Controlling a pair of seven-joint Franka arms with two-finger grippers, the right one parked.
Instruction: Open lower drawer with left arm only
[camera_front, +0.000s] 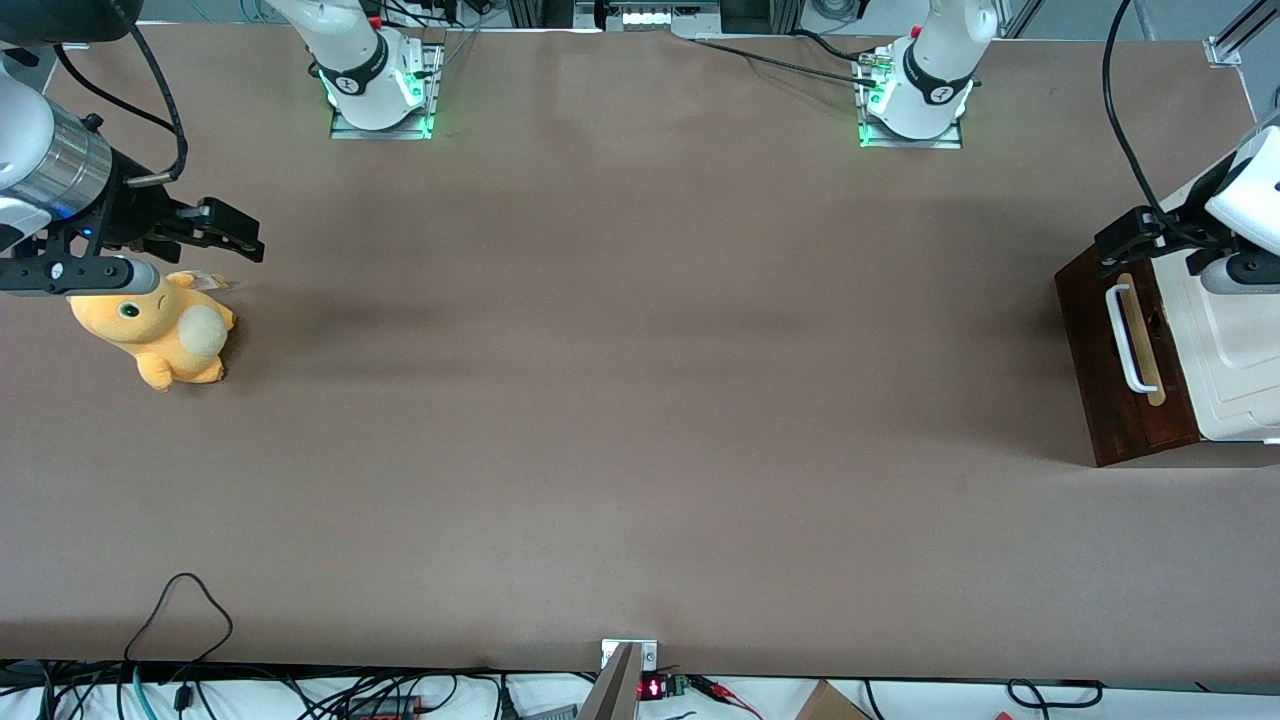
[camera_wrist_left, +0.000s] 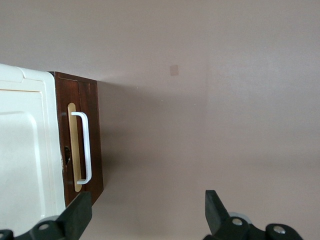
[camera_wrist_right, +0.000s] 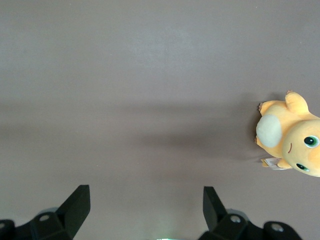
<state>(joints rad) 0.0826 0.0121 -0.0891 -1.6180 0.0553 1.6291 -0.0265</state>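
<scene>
The lower drawer (camera_front: 1092, 345) stands at the working arm's end of the table, a dark reddish-brown front with a white bar handle (camera_front: 1124, 340) on a tan strip. None of its pale inside shows. My left gripper (camera_front: 1128, 245) hangs above the end of the drawer front that is farther from the front camera, apart from the handle. The left wrist view looks down on the drawer front (camera_wrist_left: 95, 135) and the handle (camera_wrist_left: 86, 147). There the gripper (camera_wrist_left: 148, 212) is open, with only bare table between its fingers (camera_wrist_left: 80, 212).
The cream-white cabinet top (camera_front: 1240, 350) lies above the drawer. An orange plush toy (camera_front: 160, 325) sits toward the parked arm's end of the table. Both arm bases (camera_front: 380, 85) stand along the table edge farthest from the front camera. Loose cables (camera_front: 180, 615) lie at the near edge.
</scene>
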